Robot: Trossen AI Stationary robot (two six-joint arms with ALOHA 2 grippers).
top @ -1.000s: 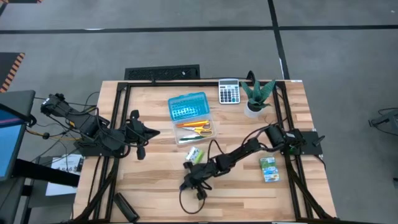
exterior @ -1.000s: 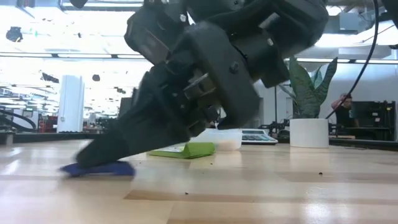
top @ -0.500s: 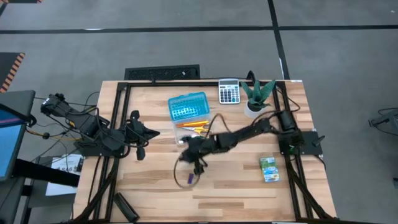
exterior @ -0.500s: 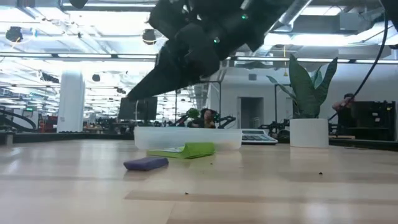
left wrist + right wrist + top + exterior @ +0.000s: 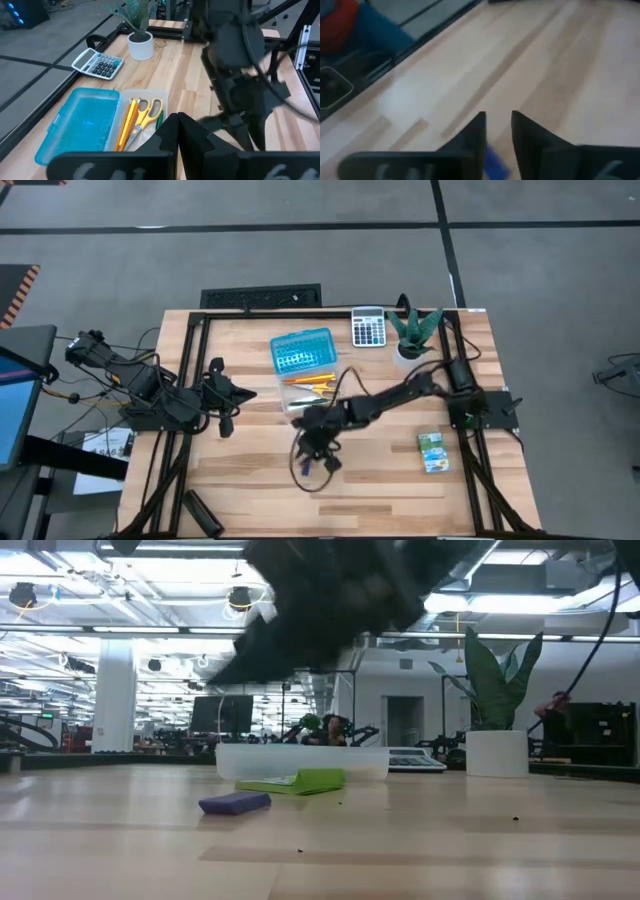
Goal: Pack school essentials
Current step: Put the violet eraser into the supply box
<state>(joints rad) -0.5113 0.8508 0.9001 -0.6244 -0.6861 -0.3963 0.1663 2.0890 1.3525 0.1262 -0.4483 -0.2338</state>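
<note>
My right gripper (image 5: pixel 497 122) hovers over the table's middle (image 5: pixel 318 452), narrowly open and holding nothing. The tiny blue piece (image 5: pixel 495 161) shows through the gap between its fingers and lies flat on the wood (image 5: pixel 235 803). The green-white block (image 5: pixel 300 781) rests flat just beyond it. The open pencil case (image 5: pixel 302 352) has a clear tray (image 5: pixel 145 97) holding yellow-handled scissors (image 5: pixel 148 111), orange and yellow pencils (image 5: pixel 127 122) and a green pen (image 5: pixel 159 120). The green-blue packet (image 5: pixel 432 452) lies near the right edge. My left gripper (image 5: pixel 240 392) waits at the left, shut (image 5: pixel 178 122).
A grey calculator (image 5: pixel 368 326) and a potted plant (image 5: pixel 413 335) stand at the far right of the table. A cable loops from the right arm down to the wood (image 5: pixel 300 478). Bare wood lies along the near edge (image 5: pixel 380 500).
My right gripper rose off the table beside the blue piece and swung toward the far edge, up to the pencil case. It then came back a little toward the near edge, staying raised. The blue piece slid a short way to the right and lies free.
</note>
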